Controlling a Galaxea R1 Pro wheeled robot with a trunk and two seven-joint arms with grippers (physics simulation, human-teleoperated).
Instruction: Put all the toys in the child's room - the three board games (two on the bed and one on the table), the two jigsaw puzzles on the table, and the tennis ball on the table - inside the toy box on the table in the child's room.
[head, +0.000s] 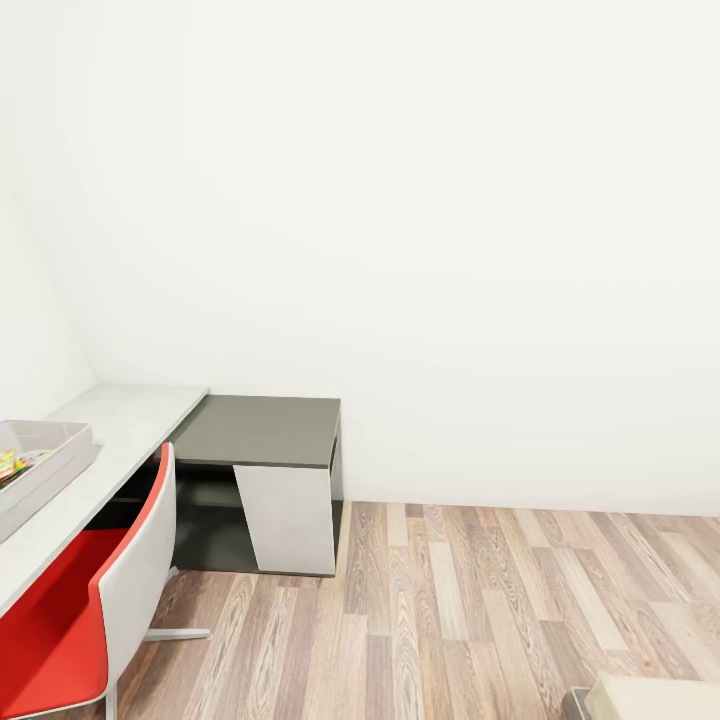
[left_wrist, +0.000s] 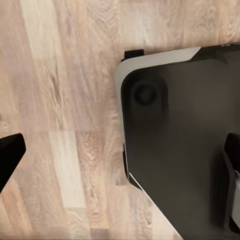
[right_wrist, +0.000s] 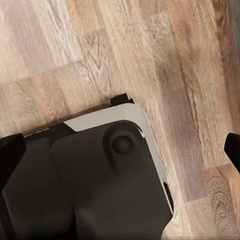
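Both grippers' fingertips sit wide apart above the floor (head: 520, 600); toy box (head: 50, 455), lower left, shows no readable writing.

- the table (head: 130, 415) runs along the left wall in the head view, pale grey-white top, long and narrow, heading off to the far corner of the room
- the toy box (head: 50, 462) sits on that table at the left edge of the shot, a shallow light-grey tub with sloped walls and a rolled rim, only its right part in frame
- inside the tub there's a bit of something bright (head: 12, 466), red, yellow and green patches, lying flat on the bottom. Could be one of the jigsaw puzzles, honestly can't tell from this sliver
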